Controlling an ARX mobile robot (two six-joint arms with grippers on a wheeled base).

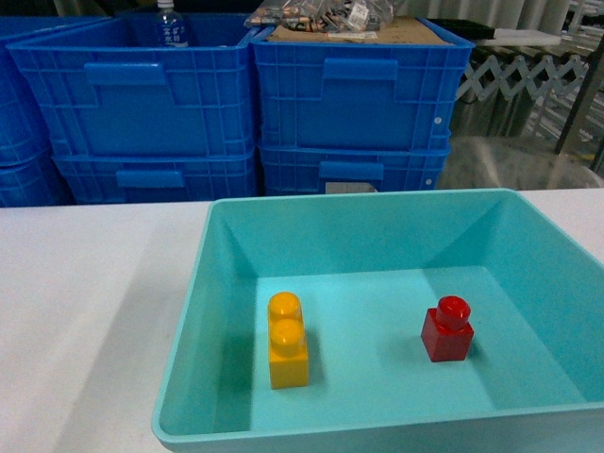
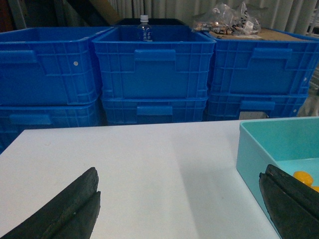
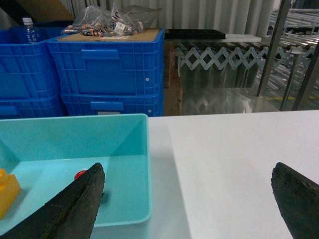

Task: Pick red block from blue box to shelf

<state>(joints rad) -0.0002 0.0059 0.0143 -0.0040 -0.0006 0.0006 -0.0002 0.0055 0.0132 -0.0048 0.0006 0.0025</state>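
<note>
Setting: white table (image 1: pixel 85 283) with stacked dark blue crates (image 1: pixel 349 94) behind it; a water bottle (image 1: pixel 171 26) stands in one crate, bagged parts (image 1: pixel 321 14) lie on cardboard atop another.
Blue box: the box (image 1: pixel 377 200) sits on the table right in front of the robot, open at the top.
Red block: the block (image 1: pixel 447 329) rests upright on the box floor, right of centre, stud up, clear of the walls; in the right wrist view only its stud shows past the finger.
Yellow brick: a two-stud brick (image 1: pixel 288 343) stands on the same floor to the left, well apart from the block.
Left gripper: the left gripper (image 2: pixel 179 209) hangs over bare table just left of the box, jaws wide, nothing between them.
Right gripper: the right gripper (image 3: pixel 187 204) hangs over the box's right wall and the table beside it, jaws wide, nothing held.
Shelf: steel uprights (image 3: pixel 271 50) show at far right behind the table, likely the shelf; its tiers are barely visible.
Progress: nothing done yet; block not grasped, so the pick, lift and carry to the shelf all remain.
Obstacles: the box's right wall lies between the right gripper and the block; the brick is far enough not to interfere.
</note>
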